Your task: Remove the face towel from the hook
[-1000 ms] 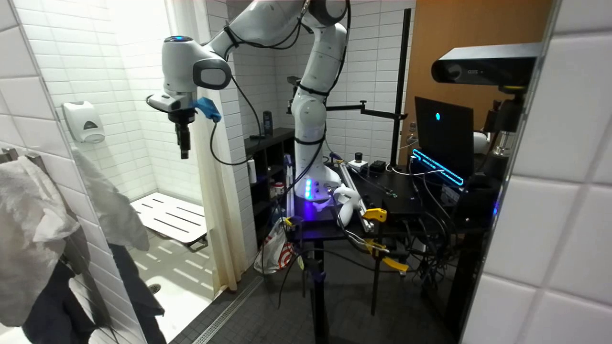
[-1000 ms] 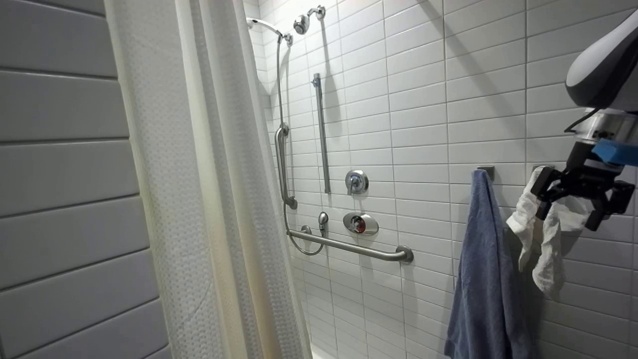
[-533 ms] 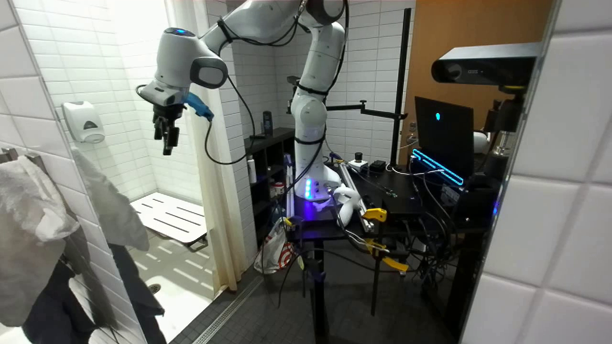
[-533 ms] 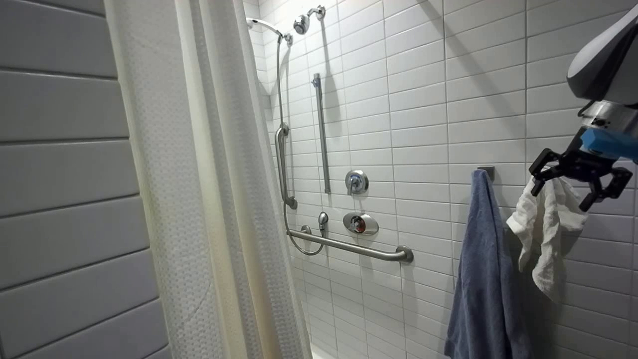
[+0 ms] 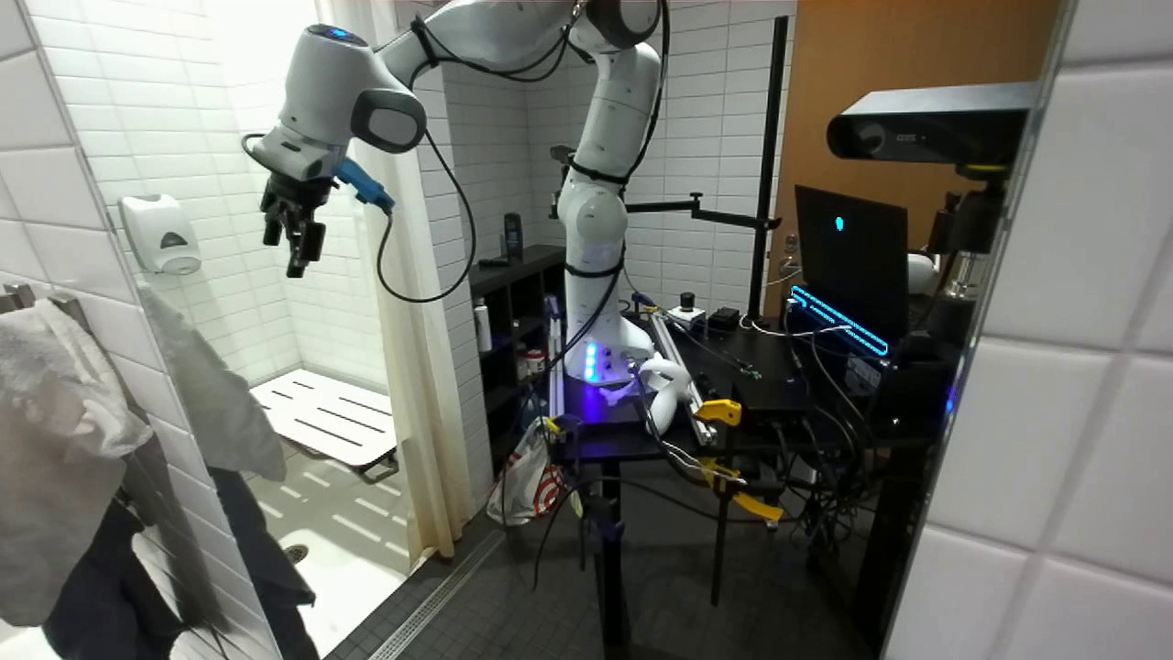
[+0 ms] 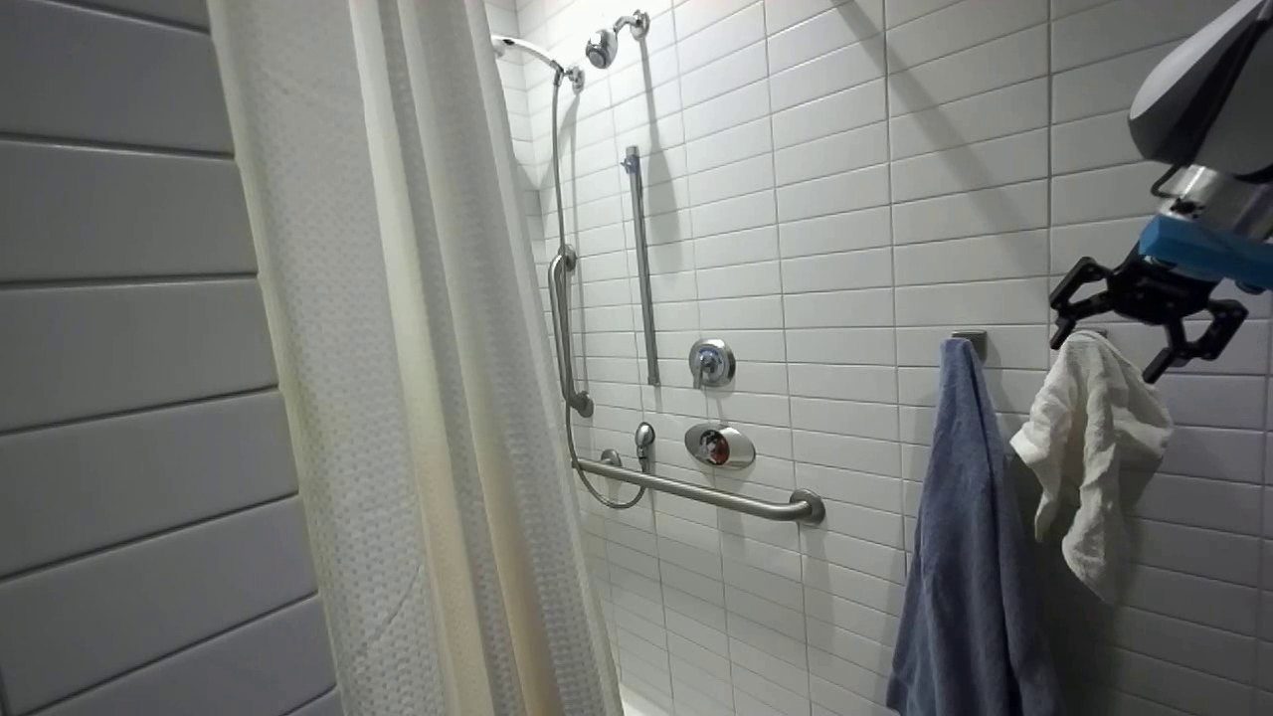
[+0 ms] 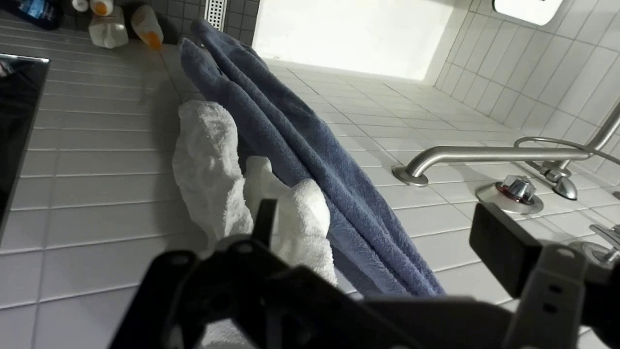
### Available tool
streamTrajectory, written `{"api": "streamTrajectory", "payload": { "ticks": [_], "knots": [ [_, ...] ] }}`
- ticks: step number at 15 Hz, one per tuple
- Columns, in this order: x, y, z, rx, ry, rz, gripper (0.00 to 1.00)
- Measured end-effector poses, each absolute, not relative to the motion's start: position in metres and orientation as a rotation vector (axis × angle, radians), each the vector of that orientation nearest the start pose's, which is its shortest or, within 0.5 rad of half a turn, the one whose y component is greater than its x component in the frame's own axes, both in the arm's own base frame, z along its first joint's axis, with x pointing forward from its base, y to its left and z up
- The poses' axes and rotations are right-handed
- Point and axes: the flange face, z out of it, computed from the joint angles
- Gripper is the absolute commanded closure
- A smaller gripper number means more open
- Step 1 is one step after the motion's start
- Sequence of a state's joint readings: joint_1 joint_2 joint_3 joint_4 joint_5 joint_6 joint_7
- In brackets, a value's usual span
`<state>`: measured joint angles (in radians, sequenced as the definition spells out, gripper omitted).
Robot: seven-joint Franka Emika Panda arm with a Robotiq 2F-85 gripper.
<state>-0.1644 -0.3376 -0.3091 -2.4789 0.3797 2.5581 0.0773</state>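
Note:
A white face towel (image 6: 1084, 447) hangs from a metal hook (image 6: 1094, 332) on the tiled wall. The towel also shows at the left of an exterior view (image 5: 55, 385) and in the wrist view (image 7: 208, 165). My gripper (image 6: 1104, 360) is open and empty. In that exterior view its fingertips appear on either side of the towel's top. In an exterior view (image 5: 283, 257) the gripper hangs tilted in the air, apart from the towel. In the wrist view (image 7: 387, 232) one finger overlaps the white towel, and the hook is hidden.
A long blue towel (image 6: 965, 537) hangs on a neighbouring hook, beside the white one. A grab bar (image 6: 716, 494) and shower valves (image 6: 720, 447) are on the same wall. A shower curtain (image 5: 417, 367) hangs near the arm. Several bottles (image 7: 109, 29) stand low down.
My gripper has risen and tilted, moving up from in front of the white towel to its top in the picture. The fingers look open throughout. The towels have not moved.

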Motion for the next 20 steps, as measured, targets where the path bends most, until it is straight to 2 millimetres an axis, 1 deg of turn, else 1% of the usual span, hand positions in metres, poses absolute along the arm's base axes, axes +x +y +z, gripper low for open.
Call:
{"api": "streamTrajectory", "payload": {
  "ticks": [2,5,8,12,16,18,20],
  "knots": [
    [0.412,-0.226,0.446,-2.507,1.173,-0.622,0.0],
    [0.415,-0.237,0.435,-2.46,1.235,-0.594,0.0],
    [0.418,-0.247,0.42,-2.438,1.288,-0.556,0.0],
    [0.423,-0.255,0.398,-2.422,1.343,-0.498,0.0],
    [0.424,-0.265,0.385,-2.384,1.401,-0.471,0.0],
    [0.423,-0.276,0.378,-2.348,1.449,-0.458,0.0],
    [0.42,-0.291,0.371,-2.308,1.504,-0.445,0.0]
  ]
}}
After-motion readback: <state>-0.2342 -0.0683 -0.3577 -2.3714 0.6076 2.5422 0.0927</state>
